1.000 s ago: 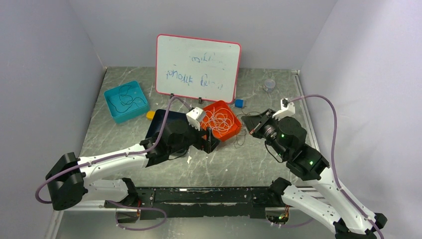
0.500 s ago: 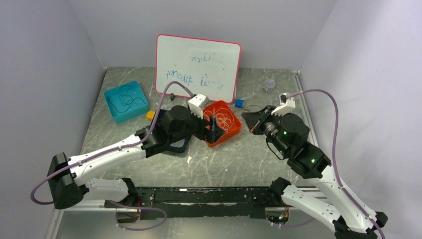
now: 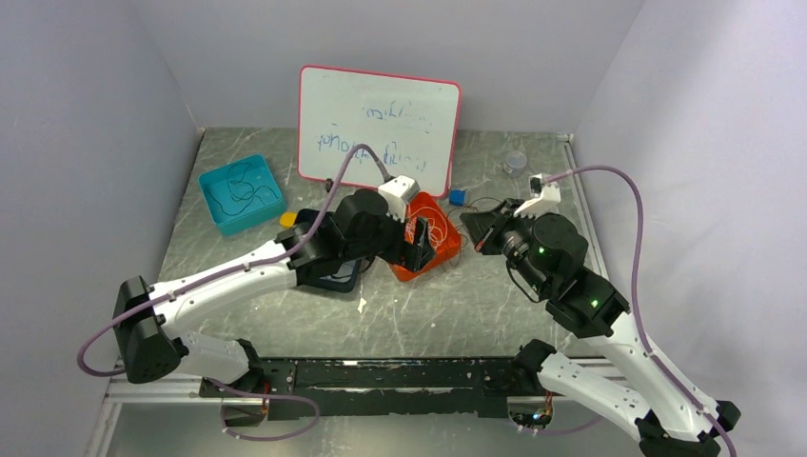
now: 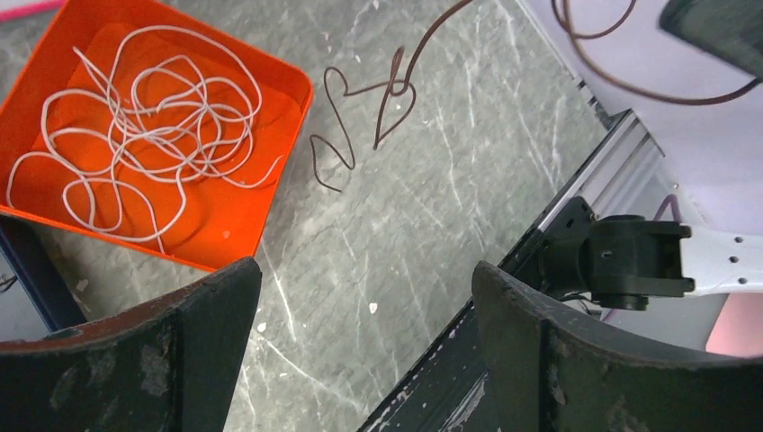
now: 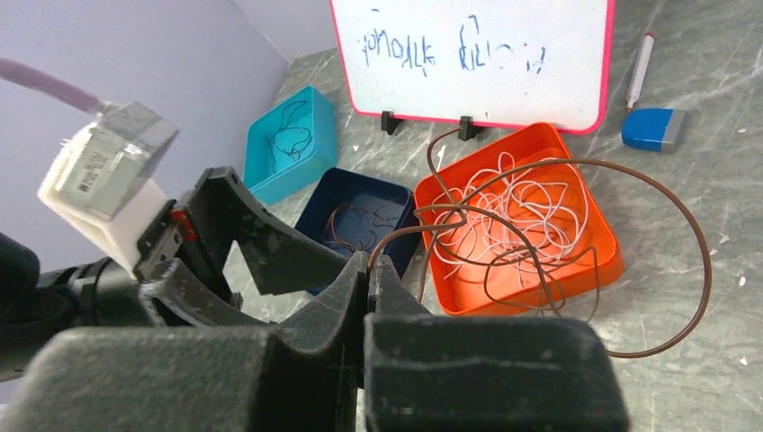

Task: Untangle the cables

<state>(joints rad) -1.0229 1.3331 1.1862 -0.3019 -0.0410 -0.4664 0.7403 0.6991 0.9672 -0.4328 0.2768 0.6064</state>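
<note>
A white cable (image 4: 144, 99) lies coiled in the orange tray (image 4: 270, 193), which also shows in the top view (image 3: 447, 249). My right gripper (image 5: 369, 261) is shut on a thin brown cable (image 5: 594, 163). It holds one end up, to the right of the tray (image 3: 473, 231). The cable's loops hang over the tray's near right corner and onto the table (image 4: 400, 85). My left gripper (image 4: 367, 279) is open and empty, raised over the tray's near edge (image 3: 419, 243). A black cable lies in the teal tray (image 5: 315, 117). Another brown cable lies in the navy tray (image 5: 360, 193).
A whiteboard (image 3: 376, 129) stands at the back behind the trays. A blue eraser (image 5: 652, 129) and a marker (image 5: 637, 63) lie beside it. A small grey cup (image 3: 515, 161) is at the back right. The teal tray (image 3: 214, 211) sits at the left. Walls close both sides.
My left arm has risen slightly by the orange tray. My right gripper has moved slightly back with the brown cable.
</note>
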